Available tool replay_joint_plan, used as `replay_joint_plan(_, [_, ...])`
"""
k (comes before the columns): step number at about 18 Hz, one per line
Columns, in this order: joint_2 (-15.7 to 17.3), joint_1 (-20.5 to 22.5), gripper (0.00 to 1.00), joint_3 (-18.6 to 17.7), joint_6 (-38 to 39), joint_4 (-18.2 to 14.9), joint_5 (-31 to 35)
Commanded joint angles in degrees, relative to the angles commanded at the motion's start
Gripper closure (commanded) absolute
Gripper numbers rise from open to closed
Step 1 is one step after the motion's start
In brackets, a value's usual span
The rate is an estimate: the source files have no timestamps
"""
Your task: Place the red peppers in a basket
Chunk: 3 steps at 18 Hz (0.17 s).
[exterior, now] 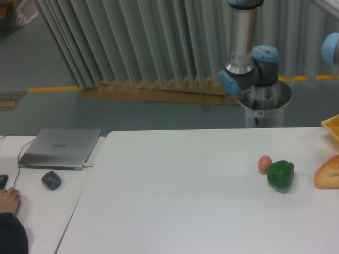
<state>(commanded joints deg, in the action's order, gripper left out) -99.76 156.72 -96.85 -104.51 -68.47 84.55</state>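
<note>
The red pepper is not in view. Only a yellow-orange corner of the basket (332,126) shows at the right edge of the white table (180,201). The arm's base and lower joints (250,69) stand behind the table at the back right; the arm runs up out of the top of the picture. The gripper is out of view.
A green bell pepper (280,175) lies at the right of the table, with a small pinkish-tan ball (265,163) touching its left side. A bread loaf (328,172) lies at the right edge. On the left table are a closed laptop (61,148), a dark mouse (51,180) and a person's hand (9,200).
</note>
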Motion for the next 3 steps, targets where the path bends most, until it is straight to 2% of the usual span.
replay_joint_plan(3, [-0.1, -0.7, 0.00, 0.0, 0.1, 0.0, 0.1])
